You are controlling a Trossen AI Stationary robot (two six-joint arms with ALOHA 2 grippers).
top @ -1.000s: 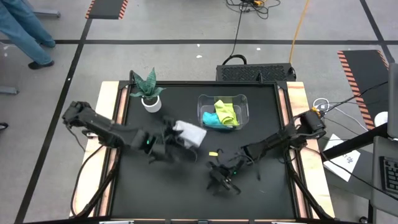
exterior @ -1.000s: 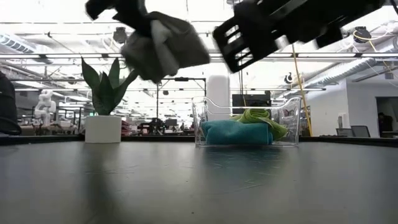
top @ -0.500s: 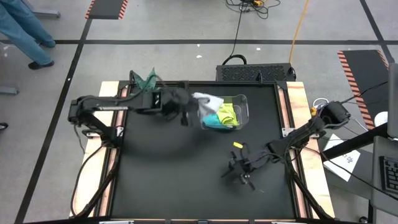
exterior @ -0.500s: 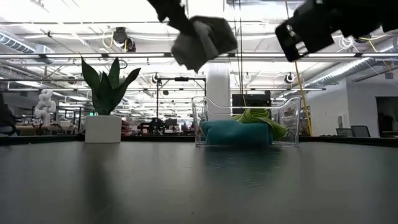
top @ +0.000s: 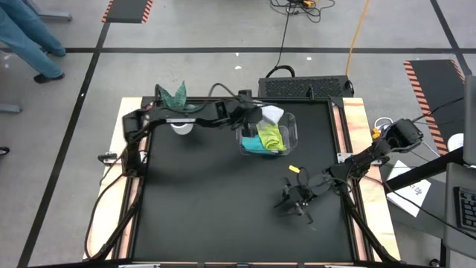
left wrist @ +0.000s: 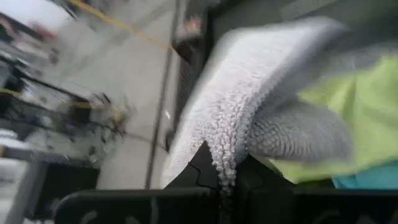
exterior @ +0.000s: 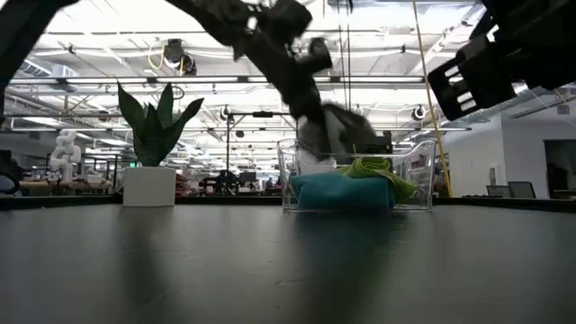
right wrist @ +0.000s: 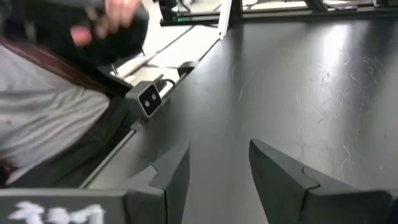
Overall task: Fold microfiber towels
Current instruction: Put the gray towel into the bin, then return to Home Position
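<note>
- Right gripper (top: 297,199) hovers at about four o'clock over the black table (top: 201,208), fingers spread, empty.
- Left gripper (top: 256,116), toward one o'clock, pinches the folded grey towel (top: 272,113) over the clear bin (top: 291,134).
- Inside: yellow-green towel (top: 271,135) and teal towel (top: 253,144).

— What colours are the cloths?
— One light grey towel (top: 272,114), a yellow-green towel (top: 271,134) and a teal towel (top: 253,144), in a clear bin (top: 292,132).
— And the table?
— Black top (top: 216,201), pale wood edges (top: 118,156).
— The plant?
— Dark green leaves (exterior: 155,123), white pot (exterior: 149,186).
— Anything patterned?
— Orange-and-black striped floor mats (top: 430,77). Both arms (top: 178,116) are dark.
</note>
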